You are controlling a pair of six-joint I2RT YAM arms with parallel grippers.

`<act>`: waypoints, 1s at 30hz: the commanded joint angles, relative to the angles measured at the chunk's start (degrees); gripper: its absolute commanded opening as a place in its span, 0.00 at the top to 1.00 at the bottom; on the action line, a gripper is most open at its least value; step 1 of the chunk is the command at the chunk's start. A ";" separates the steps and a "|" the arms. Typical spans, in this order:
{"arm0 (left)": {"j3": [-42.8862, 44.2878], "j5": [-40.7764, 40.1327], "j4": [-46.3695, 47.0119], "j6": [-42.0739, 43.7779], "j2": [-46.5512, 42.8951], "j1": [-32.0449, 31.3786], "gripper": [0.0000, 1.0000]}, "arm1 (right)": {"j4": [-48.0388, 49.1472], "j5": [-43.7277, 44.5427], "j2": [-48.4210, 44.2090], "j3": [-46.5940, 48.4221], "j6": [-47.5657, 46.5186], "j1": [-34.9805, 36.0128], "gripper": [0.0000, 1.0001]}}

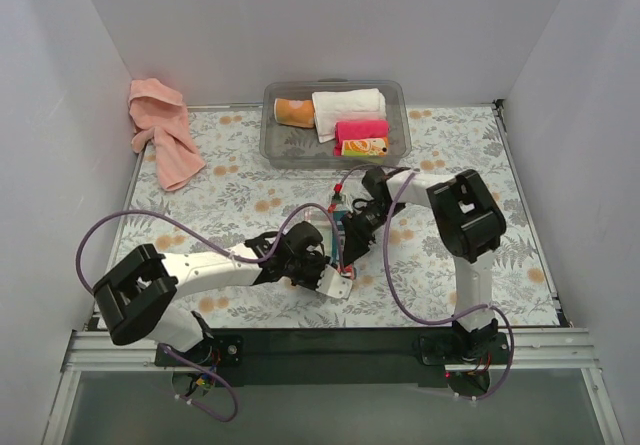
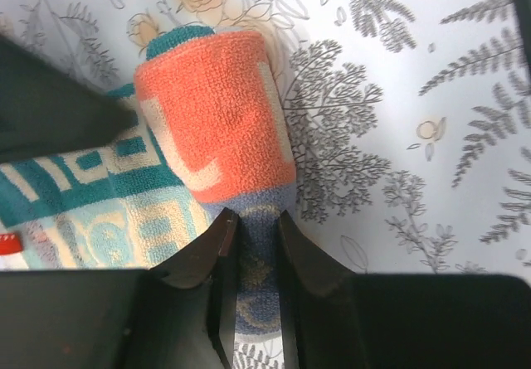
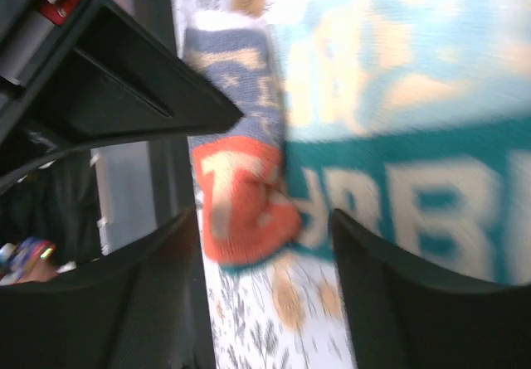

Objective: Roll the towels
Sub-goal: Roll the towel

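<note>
The small patterned cloth (image 2: 216, 120) lies partly rolled on the floral table, its red roll upright in the left wrist view and its flat teal and white part (image 2: 91, 203) to the left. My left gripper (image 2: 251, 224) is shut on the roll's blue end. In the right wrist view the roll's red end (image 3: 241, 199) lies between the fingers of my right gripper (image 3: 265, 236), which stands open and touches nothing. From above, both grippers (image 1: 322, 255) (image 1: 352, 227) meet at the table's centre and hide most of the cloth (image 1: 337, 212). The salmon-pink towel (image 1: 160, 130) lies crumpled at the back left.
A clear plastic bin (image 1: 395, 95) at the back centre holds a white roll (image 1: 348, 103), a hot-pink roll (image 1: 362, 130) and other rolled cloths. White walls close in the table on three sides. Purple cables loop off both arms.
</note>
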 commanded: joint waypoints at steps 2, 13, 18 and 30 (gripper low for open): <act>2.43 8.03 -14.08 -5.54 2.94 0.15 0.97 | 1.94 10.58 -11.68 2.02 -0.47 -5.03 0.33; 16.75 23.75 -28.22 -7.33 19.37 12.00 0.94 | 7.65 20.18 -32.62 -10.28 -1.52 -5.66 0.36; 24.05 27.63 -35.86 -4.07 29.83 17.46 0.92 | 11.43 23.34 -38.68 -17.67 -0.64 -3.91 0.39; 36.45 30.62 -41.50 -2.66 44.16 23.44 0.84 | 24.51 43.02 -39.66 -20.39 -0.99 16.38 0.33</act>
